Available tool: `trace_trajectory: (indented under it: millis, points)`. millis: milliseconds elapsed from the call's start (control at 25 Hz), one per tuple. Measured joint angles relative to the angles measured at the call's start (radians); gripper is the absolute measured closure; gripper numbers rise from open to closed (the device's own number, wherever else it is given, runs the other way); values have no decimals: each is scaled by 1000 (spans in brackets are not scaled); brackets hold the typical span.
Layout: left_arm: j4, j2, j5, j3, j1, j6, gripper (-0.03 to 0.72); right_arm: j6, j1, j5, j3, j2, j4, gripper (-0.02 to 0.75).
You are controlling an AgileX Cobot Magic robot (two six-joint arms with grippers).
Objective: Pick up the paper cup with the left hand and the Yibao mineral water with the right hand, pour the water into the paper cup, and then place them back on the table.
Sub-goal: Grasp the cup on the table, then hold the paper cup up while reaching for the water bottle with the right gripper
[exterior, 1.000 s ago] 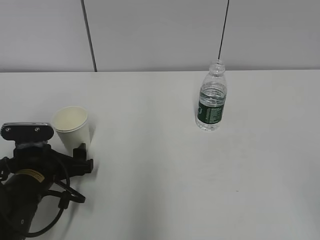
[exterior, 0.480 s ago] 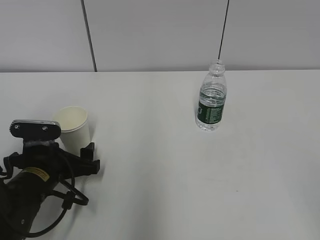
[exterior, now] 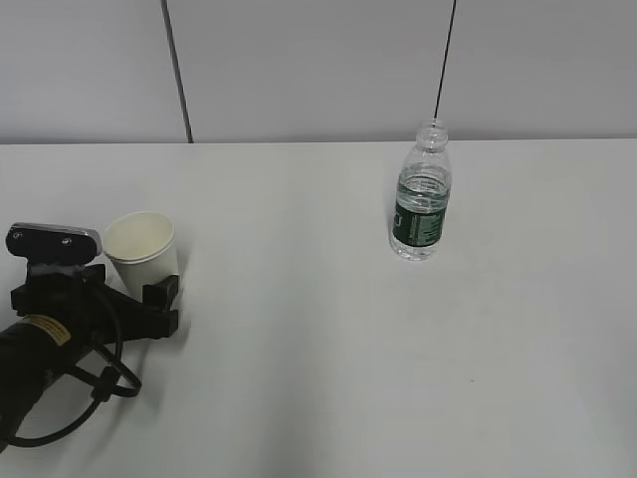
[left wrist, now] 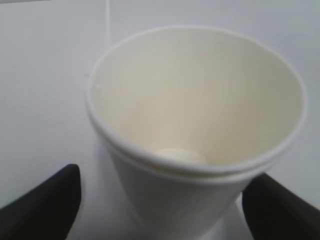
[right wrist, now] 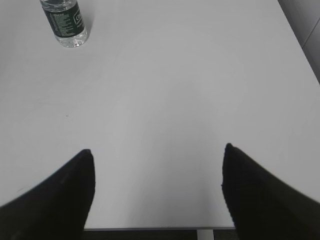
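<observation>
At 8 o'clock on the table (exterior: 318, 378), the left pincer (exterior: 124, 294) straddles the cup (exterior: 142, 252), released; the right pincer (right wrist: 157, 185), released, faces the bottle (exterior: 421, 194) at 1 o'clock.

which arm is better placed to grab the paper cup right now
The left. Its pincer is open with a finger on each side of the paper cup. The right pincer hangs open over bare table.

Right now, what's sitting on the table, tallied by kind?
Paper cups: 1, the paper cup between the open fingers of the left hand
Water bottles: 1, the Yibao mineral water, upright and uncapped
Total: 2 things on the table
</observation>
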Motion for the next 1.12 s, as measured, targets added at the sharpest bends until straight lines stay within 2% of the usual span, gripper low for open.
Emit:
trace_trajectory:
  millis: [80,200,680,920,1120]
  points:
    - [72,0,1,-8,23,-4,97,0,0,0,0,0,6,153]
    - [112,0,1,-29,28,-7,97,0,0,0,0,0,6,153]
    - [134,1,1,-73,64,-7,98,0,0,0,0,0,0,153]
    - [152,1,1,-90,64,-7,157,0,0,0,0,0,6,153]
    - [156,1,1,-90,64,-7,168,0,0,0,0,0,0,153]
